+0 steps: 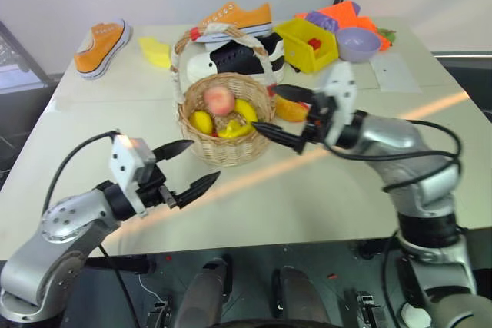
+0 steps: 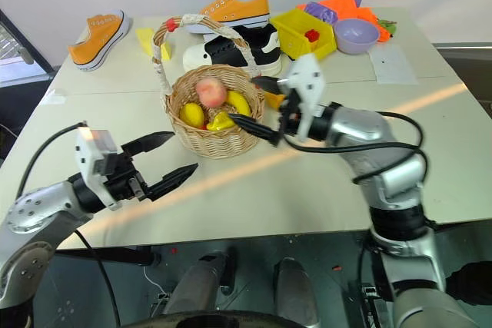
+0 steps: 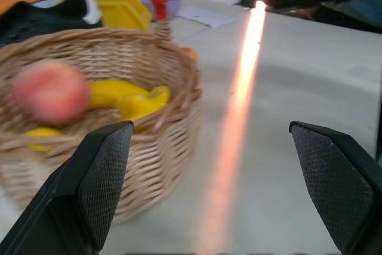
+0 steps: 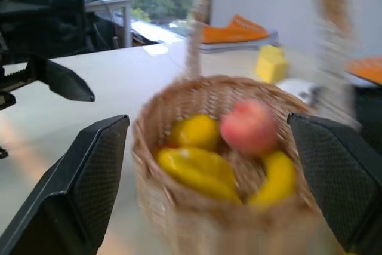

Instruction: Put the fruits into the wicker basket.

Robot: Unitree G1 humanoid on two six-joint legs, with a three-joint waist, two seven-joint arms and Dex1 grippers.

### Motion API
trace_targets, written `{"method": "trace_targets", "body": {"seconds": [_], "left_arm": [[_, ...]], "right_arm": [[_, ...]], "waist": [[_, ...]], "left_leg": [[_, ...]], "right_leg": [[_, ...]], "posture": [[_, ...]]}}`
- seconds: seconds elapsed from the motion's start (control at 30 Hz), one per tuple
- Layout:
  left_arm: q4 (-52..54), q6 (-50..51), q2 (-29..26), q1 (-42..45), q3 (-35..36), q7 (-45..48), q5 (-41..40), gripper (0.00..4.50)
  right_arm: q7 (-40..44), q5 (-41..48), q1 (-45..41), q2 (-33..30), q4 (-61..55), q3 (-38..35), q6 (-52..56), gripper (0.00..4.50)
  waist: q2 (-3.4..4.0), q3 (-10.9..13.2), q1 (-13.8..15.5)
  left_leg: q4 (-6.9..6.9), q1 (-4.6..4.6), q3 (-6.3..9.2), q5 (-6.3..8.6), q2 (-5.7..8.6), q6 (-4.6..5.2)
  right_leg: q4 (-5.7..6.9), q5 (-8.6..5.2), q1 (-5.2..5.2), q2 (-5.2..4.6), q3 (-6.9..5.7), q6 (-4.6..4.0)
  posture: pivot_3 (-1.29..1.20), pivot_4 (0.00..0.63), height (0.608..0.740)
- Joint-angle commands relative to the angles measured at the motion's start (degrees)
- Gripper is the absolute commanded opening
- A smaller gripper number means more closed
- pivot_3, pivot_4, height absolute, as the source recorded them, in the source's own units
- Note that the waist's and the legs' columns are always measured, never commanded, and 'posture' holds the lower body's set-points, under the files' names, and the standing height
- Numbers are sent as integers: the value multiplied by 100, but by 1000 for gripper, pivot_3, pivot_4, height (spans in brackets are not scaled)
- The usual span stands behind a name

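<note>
The wicker basket (image 1: 227, 147) stands mid-table with its arched handle (image 1: 181, 48) up. Inside it the pink-red peach (image 1: 219, 100) rests beside a yellow lemon (image 1: 201, 121) and banana (image 1: 247, 110). The orange-yellow mango (image 1: 290, 110) lies on the table just right of the basket. My right gripper (image 1: 264, 107) hovers open and empty at the basket's right rim, its fingers (image 1: 278, 135) in front of the mango. My left gripper (image 1: 205, 160) is open and empty, in front of the basket and to its left. The right wrist view shows the peach (image 4: 249, 126) between wide-spread fingers.
Behind the basket lie a black-and-white shoe (image 1: 238, 59), two orange sneakers (image 1: 102, 45) (image 1: 238, 17), a yellow bin (image 1: 307, 42), a purple bowl (image 1: 357, 42) and a yellow block (image 1: 156, 51). A white sheet (image 1: 396, 72) lies at the right. Bare tabletop (image 1: 307, 190) stretches in front.
</note>
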State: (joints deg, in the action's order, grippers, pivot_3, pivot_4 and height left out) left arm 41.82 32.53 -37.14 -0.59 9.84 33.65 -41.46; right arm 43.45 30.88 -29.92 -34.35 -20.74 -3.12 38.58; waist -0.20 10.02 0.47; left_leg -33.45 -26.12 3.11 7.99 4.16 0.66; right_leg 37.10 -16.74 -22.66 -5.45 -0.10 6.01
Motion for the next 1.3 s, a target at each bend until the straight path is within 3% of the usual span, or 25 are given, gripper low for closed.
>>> {"method": "trace_targets", "body": {"seconds": [0.03, 0.1, 0.27, 0.43, 0.7, 0.8, 0.87, 0.93, 1.1, 1.3], "left_arm": [[61, 15, 50, 209, -203, -68, 57, 4500], [21, 16, 55, 282, -287, -53, 88, 4500], [-158, 241, 186, 756, -492, -278, 93, 4500], [-97, 557, 328, 969, -593, -602, 81, 4500], [-25, 631, 380, 944, -623, -724, 145, 4500], [-24, 621, 357, 903, -596, -727, 171, 4500], [-24, 611, 346, 880, -581, -725, 177, 4500], [-24, 608, 347, 878, -584, -730, 185, 4500], [-135, 509, 274, 769, -443, -670, 304, 4500], [-498, 77, 88, 513, 39, -353, 538, 4500]], "right_arm": [[-135, -792, -11, -337, 976, 47, -509, 4432], [-183, -1087, -128, -323, 1543, 184, -800, 4432], [-315, -2097, -1179, 258, 4218, 801, -2075, 4432], [-329, -2491, -2126, 740, 6111, 884, -3008, 4432], [-144, -2630, -2929, 1145, 7919, 708, -3597, 4432], [-164, -2647, -2994, 1165, 8154, 626, -3673, 3686], [-173, -2638, -2964, 1138, 8117, 573, -3764, 2674], [-163, -2634, -2914, 1101, 8025, 524, -3830, 2001], [96, -2497, -2152, 554, 6307, 397, -3397, 1961], [937, -1524, -126, -623, 2199, -19, -1683, 1961]], "waist": [[0, 0, -15], [0, 0, -27], [1, 2, -110], [-3, 6, -122], [-4, 7, -123], [-3, 7, -120], [-2, 8, -125], [-2, 8, -131], [2, 10, -88], [6, 12, -17]], "left_leg": [[0, 11, -2, 0, -3, 0], [0, 27, -4, 0, -3, 0], [3, 30, -6, -9, -4, 12], [5, 29, -5, -12, -4, 13], [7, 40, -2, -14, -4, 10], [7, 42, -1, -14, -4, 9], [7, 42, -2, -14, -4, 8], [9, 43, -2, -14, -4, 8], [14, 44, -1, -14, -4, 6], [25, 40, 1, -13, -5, 5]], "right_leg": [[-1, 0, 10, 1, 0, -1], [-4, -1, 24, 1, 1, -2], [-4, -1, 26, 6, 1, -1], [0, 10, 25, 13, 0, 21], [1, 10, 34, 32, 0, 20], [3, 10, 34, 33, 0, 20], [3, 10, 33, 33, 1, 20], [4, 10, 32, 33, 2, 19], [5, 10, 30, 31, 8, 20], [2, 0, 20, 12, 7, 5]], "posture": [[0, 150, 740], [0, 150, 740], [0, 150, 740], [0, 150, 740], [0, 150, 740], [0, 150, 740], [0, 150, 740], [0, 150, 740], [0, 150, 740], [0, 150, 740]]}}
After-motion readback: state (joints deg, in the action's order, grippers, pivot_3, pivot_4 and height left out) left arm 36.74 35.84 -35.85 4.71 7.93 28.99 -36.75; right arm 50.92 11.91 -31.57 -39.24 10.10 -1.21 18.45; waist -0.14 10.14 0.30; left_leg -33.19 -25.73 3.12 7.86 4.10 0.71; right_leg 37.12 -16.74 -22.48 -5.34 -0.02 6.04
